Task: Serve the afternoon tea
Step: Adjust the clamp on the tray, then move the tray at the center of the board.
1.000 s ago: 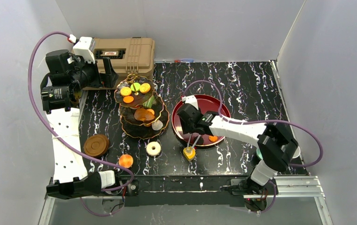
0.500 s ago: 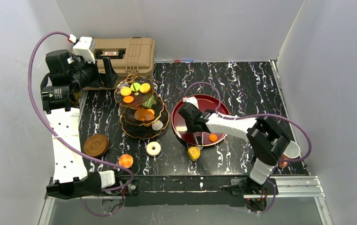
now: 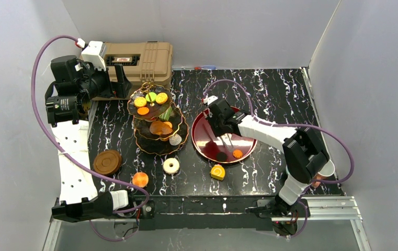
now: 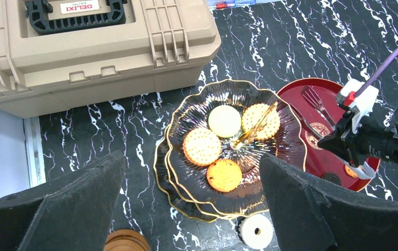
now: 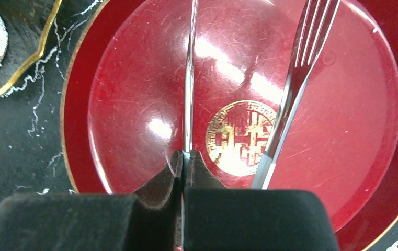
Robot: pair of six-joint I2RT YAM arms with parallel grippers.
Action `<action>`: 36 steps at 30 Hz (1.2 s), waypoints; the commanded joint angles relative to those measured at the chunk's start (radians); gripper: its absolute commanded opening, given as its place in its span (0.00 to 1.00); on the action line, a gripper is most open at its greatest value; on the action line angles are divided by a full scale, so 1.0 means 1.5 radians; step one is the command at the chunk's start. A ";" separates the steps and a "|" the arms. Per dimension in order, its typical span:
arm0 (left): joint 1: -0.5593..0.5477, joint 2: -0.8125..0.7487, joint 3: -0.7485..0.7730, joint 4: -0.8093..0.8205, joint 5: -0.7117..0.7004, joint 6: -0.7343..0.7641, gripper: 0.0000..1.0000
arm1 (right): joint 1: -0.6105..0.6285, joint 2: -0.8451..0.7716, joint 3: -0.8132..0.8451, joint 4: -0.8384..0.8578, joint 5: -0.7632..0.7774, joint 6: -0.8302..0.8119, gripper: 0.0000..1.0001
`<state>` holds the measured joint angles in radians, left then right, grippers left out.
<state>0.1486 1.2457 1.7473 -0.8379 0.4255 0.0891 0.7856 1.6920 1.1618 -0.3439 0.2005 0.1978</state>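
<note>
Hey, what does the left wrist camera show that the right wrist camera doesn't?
Only the left wrist view: the tan case, the stand seen from above with four round sweets on its top tier, the white donut and a brown saucer. Only the right wrist view: the right hand close up, shut on a thin metal strip. Both: the red plate, the fork seen against it, and some of the stand's gold rim.
</note>
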 commanded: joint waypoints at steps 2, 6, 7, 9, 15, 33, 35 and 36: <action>0.004 -0.014 0.000 0.002 0.005 0.006 0.99 | -0.016 -0.023 0.003 0.007 -0.051 -0.140 0.12; 0.004 -0.014 -0.002 0.000 0.012 0.004 0.99 | -0.021 -0.022 -0.018 0.017 -0.034 -0.180 0.16; 0.004 -0.014 -0.003 -0.001 0.013 0.005 0.99 | -0.021 -0.021 -0.023 0.021 -0.033 -0.185 0.18; 0.004 -0.014 -0.002 -0.002 0.013 0.004 0.99 | -0.021 -0.016 -0.029 0.026 -0.034 -0.188 0.26; 0.004 -0.016 0.000 -0.004 0.009 0.008 0.99 | -0.021 -0.042 -0.045 0.053 -0.010 -0.168 0.60; 0.004 -0.014 0.002 -0.006 0.011 0.005 0.99 | 0.178 -0.265 -0.207 0.202 -0.053 0.057 0.98; 0.005 -0.013 0.001 -0.006 0.012 0.004 1.00 | 0.196 -0.257 -0.231 0.233 -0.068 0.076 0.88; 0.004 -0.013 0.002 -0.006 0.011 0.004 0.99 | 0.205 -0.248 -0.238 0.248 -0.075 0.084 0.81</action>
<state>0.1486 1.2457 1.7473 -0.8387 0.4290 0.0929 1.0557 1.3067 0.8463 -0.0937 0.1329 0.2314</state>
